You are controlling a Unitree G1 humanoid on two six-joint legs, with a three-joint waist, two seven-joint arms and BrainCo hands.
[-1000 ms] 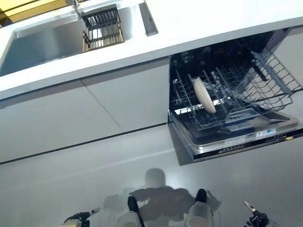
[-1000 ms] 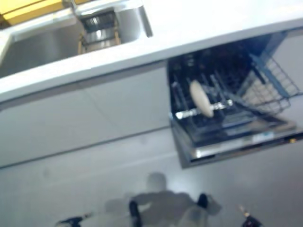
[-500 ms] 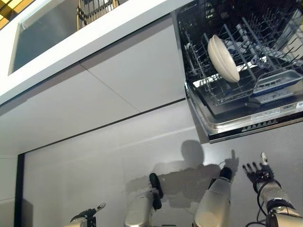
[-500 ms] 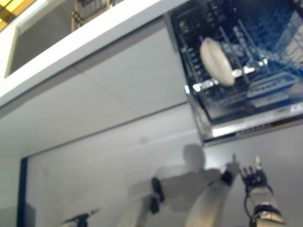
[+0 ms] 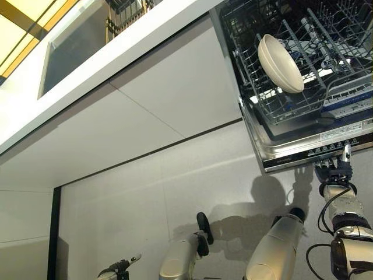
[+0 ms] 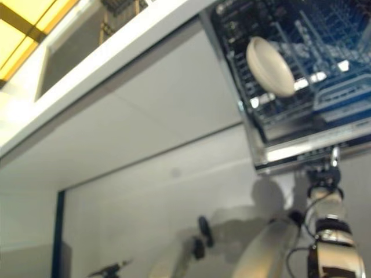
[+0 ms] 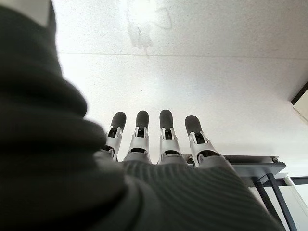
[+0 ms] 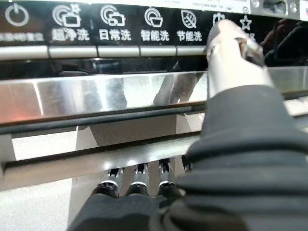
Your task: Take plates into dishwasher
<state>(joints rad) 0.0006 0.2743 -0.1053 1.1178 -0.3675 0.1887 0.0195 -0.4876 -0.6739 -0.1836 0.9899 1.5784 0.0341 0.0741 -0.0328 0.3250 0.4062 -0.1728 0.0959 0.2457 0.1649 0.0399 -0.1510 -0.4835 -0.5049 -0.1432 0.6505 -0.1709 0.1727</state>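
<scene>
A white plate [image 5: 280,63] stands on edge in the pulled-out lower rack [image 5: 326,35] of the open dishwasher. The dishwasher door [image 5: 315,153] is folded down. My right hand [image 5: 333,174] is at the door's front edge. In the right wrist view its thumb [image 8: 233,57] lies straight against the control panel [image 8: 120,21] and its fingers [image 8: 139,180] reach straight under the door's edge. It holds nothing. My left hand [image 5: 119,269] hangs low at my left side, with its fingers [image 7: 163,139] straight and empty.
A white countertop [image 5: 116,58] runs left of the dishwasher, with a steel sink [image 5: 70,52] and a wire basket [image 5: 125,11] in it. Flat grey cabinet fronts [image 5: 163,105] fill the space below the counter.
The camera has shifted, so the dishwasher sits higher and further right. My right hand has moved forward from over the floor to the door's front edge. The plate has not moved in the rack.
</scene>
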